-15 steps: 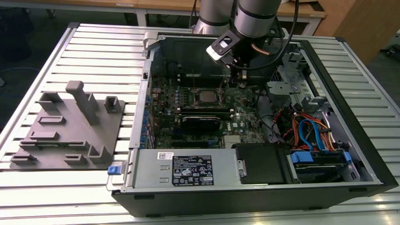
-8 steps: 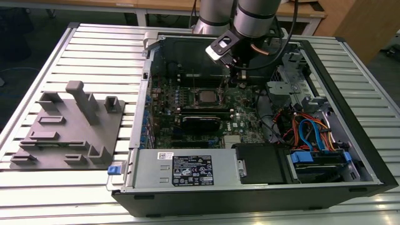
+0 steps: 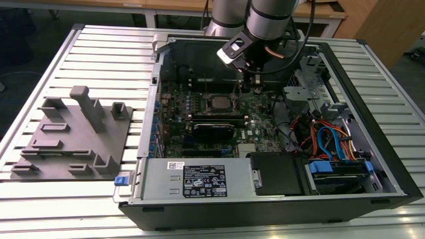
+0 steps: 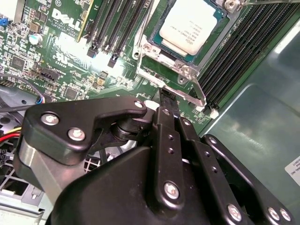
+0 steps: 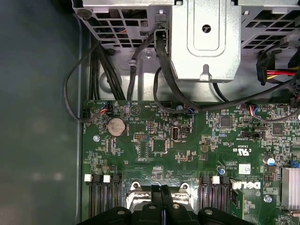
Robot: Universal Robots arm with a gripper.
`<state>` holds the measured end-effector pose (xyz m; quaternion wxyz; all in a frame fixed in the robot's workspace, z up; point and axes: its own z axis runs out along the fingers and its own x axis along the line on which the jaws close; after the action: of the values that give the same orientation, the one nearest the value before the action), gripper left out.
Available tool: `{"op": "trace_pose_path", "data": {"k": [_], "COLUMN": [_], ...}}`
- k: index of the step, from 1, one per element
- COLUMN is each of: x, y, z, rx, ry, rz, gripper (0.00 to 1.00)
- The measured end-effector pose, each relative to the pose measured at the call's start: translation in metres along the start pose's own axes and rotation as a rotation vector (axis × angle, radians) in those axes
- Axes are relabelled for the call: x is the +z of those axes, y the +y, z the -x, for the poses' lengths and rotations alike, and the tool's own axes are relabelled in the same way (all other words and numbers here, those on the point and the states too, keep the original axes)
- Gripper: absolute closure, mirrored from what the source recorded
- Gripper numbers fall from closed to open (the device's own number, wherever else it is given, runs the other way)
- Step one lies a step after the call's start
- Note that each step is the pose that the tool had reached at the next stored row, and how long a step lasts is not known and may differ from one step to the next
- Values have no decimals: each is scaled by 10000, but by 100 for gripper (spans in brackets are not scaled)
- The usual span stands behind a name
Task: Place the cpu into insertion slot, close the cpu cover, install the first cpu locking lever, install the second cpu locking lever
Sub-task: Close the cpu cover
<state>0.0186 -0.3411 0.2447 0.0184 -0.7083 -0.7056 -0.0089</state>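
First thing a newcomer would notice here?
The open computer case, with the arm's gripper poised over its green motherboard. In the second wrist view the silver-topped cpu sits framed by the cpu cover, the gripper close beside that frame's corner. A grey fixture plate lies on the slatted table at the exterior view's left.

Looks like a robotics lab or test workshop, judging by the exterior view: slatted aluminium tabletop carrying an opened computer case and a grey fixture block, industrial arm overhead, wooden desks behind.
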Motion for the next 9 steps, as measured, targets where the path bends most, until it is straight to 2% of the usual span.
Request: {"op": "trace_pose_path", "data": {"k": [9], "x": [0], "y": [-21], "z": [0], "rx": [0], "ry": [0], "rz": [0], "gripper": [90]}}
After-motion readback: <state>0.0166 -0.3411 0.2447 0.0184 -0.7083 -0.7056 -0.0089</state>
